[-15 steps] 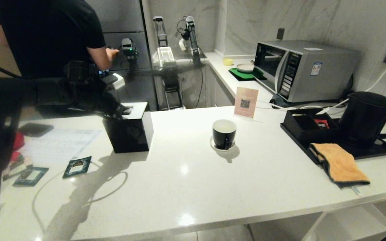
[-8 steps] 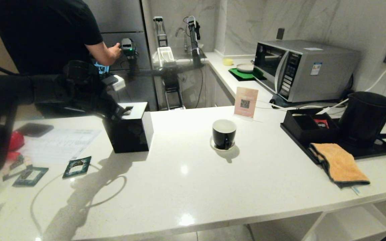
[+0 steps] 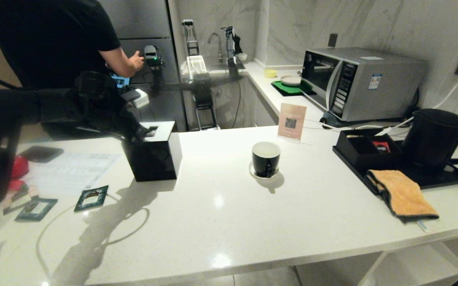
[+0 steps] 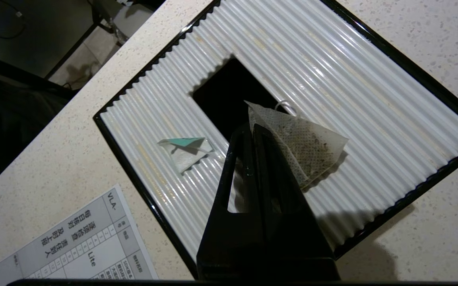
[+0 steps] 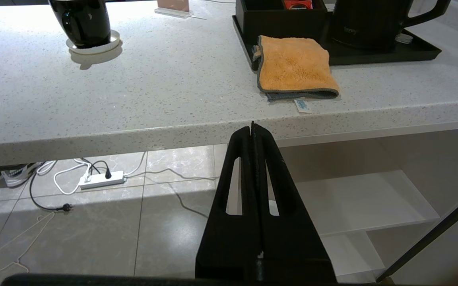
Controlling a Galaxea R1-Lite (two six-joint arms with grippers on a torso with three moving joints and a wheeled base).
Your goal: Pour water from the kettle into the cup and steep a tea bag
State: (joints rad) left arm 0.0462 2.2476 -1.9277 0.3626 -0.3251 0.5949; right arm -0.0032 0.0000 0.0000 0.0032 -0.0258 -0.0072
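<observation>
the right gripper hangs low in front of the counter, below its front edge, jaws pressed together with nothing between them; it does not appear in the head view. the left arm reaches in level from the left side of the head view, and the left gripper slants down onto the ribbed white top of the black box. its jaws are pinched tight on one corner of the tea bag, which lies on the ribs beside the box's dark slot, with its string looping into the slot. one small torn wrapper scrap lies on the same top, just beside the fingers.

nearest on the counter, at left, are two dark green sachets, with a third partly hidden at the edge, and one printed sheet. one orange cloth lies at right, overlapping the tray. in the middle stands one cup on one saucer, well apart from both grippers. further right, one kettle stands on the tray beside one compartment box. behind are one card stand and one microwave. farthest back, one person stands reaching toward equipment.
</observation>
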